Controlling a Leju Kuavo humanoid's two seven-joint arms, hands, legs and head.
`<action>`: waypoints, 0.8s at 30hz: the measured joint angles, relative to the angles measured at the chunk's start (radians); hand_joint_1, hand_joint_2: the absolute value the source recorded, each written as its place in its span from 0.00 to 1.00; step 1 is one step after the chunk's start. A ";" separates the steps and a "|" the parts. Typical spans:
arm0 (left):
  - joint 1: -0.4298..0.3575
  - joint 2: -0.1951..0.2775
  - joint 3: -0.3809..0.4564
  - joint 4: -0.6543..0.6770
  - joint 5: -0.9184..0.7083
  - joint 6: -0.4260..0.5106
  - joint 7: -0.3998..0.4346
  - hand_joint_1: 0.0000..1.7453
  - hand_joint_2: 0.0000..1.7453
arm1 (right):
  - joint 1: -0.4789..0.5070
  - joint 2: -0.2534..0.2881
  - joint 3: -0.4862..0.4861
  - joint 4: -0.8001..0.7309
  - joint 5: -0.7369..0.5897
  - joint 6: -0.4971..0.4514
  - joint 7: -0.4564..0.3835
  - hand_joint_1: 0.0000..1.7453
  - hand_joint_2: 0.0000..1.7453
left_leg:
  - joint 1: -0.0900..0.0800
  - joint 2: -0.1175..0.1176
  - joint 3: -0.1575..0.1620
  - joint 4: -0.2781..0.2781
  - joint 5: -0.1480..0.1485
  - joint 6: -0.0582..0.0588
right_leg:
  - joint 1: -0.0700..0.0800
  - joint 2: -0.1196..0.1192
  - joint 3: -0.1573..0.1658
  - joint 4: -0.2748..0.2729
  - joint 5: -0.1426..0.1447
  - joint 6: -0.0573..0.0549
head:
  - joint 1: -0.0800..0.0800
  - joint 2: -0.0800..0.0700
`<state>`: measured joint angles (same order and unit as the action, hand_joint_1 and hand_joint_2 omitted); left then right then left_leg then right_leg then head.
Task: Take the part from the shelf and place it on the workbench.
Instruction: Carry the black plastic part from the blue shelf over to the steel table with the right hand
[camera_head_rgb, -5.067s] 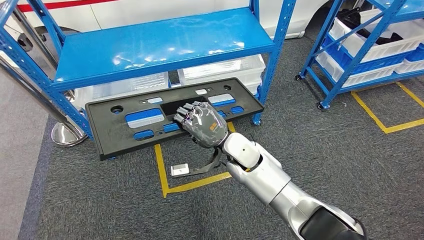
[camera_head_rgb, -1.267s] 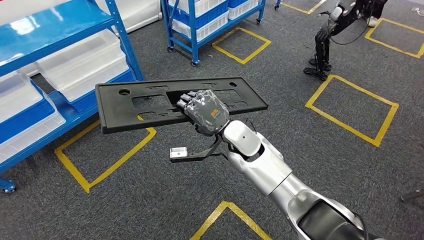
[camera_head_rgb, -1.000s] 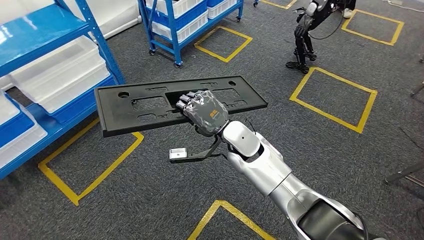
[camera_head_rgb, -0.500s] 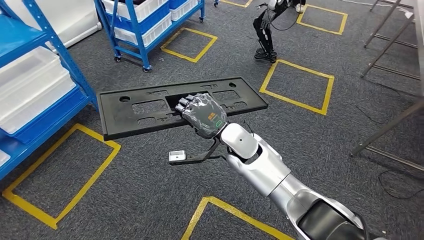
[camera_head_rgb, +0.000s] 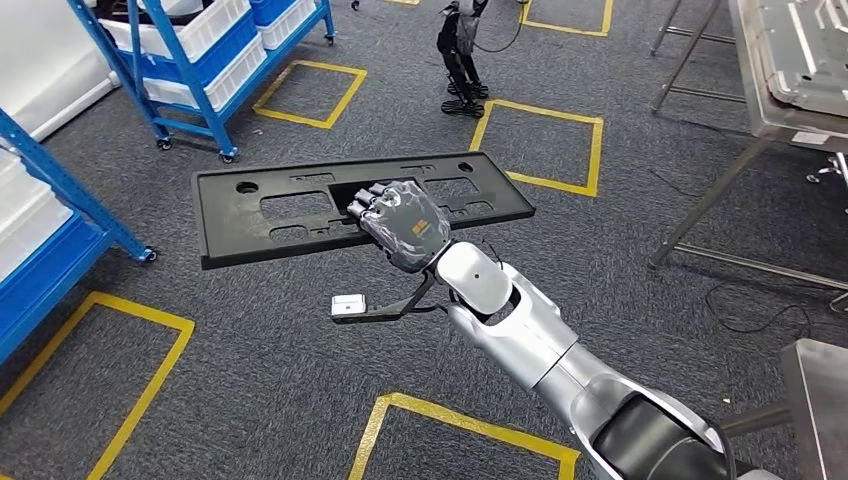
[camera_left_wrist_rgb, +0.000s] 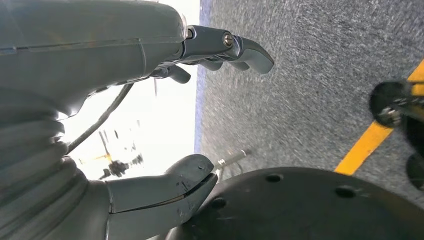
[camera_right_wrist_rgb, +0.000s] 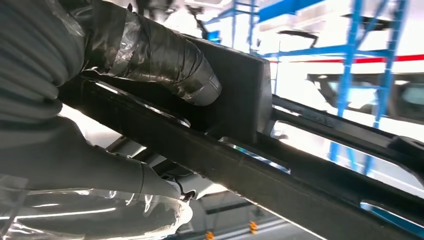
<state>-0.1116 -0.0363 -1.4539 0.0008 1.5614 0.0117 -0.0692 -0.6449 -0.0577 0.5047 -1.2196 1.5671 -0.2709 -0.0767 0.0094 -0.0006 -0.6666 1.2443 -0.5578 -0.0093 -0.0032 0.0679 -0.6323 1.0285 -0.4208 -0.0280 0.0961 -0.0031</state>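
black plastic part (camera_head_rgb: 290, 215), long and flat with cut-outs, is held level in the air over grey carpet (camera_head_rgb: 250, 350). the right hand (camera_head_rgb: 400, 225) grips its near edge at a middle slot, fingers curled over the rim. the left hand (camera_left_wrist_rgb: 165, 125) holds nothing, fingers and thumb apart. a metal workbench (camera_head_rgb: 790, 70) stands well apart at the far right, blue shelf (camera_head_rgb: 60, 190) at the left, open floor between them.

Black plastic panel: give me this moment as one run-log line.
phase: carry | right hand: grips long black plastic panel at central cutout, level above carpet | left hand: holds nothing | metal workbench: ahead-right, not reached
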 joint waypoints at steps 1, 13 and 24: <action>0.000 0.001 -0.004 0.000 0.000 -0.001 0.000 0.00 1.00 | -0.004 -0.002 0.003 0.001 0.000 0.002 0.007 1.00 1.00 | 0.001 -0.020 0.030 -0.070 0.040 0.004 | -0.001 0.013 -0.001 0.002 0.000 0.001 | 0.000 0.000; -0.002 0.005 -0.016 0.000 0.000 -0.005 -0.006 0.00 1.00 | -0.071 -0.091 0.072 0.009 0.000 0.018 0.082 1.00 1.00 | -0.001 0.033 0.108 -0.250 0.100 0.048 | -0.014 -0.058 -0.148 0.270 -0.113 0.057 | 0.001 0.000; -0.013 -0.003 -0.016 0.000 0.000 0.002 -0.003 0.00 1.00 | -0.158 -0.206 0.189 0.055 0.000 0.017 0.174 1.00 1.00 | 0.001 0.067 0.098 -0.170 0.023 -0.004 | -0.015 -0.078 -0.018 0.015 -0.004 0.021 | 0.000 0.000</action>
<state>-0.1243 -0.0396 -1.4700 0.0011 1.5614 0.0137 -0.0721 -0.8026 -0.2635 0.6933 -1.1647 1.5671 -0.2542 0.0976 0.0105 0.0665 -0.5684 1.0741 -0.5344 -0.0134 -0.0182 -0.0102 -0.6503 1.0436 -0.4247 -0.0065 0.0958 -0.0031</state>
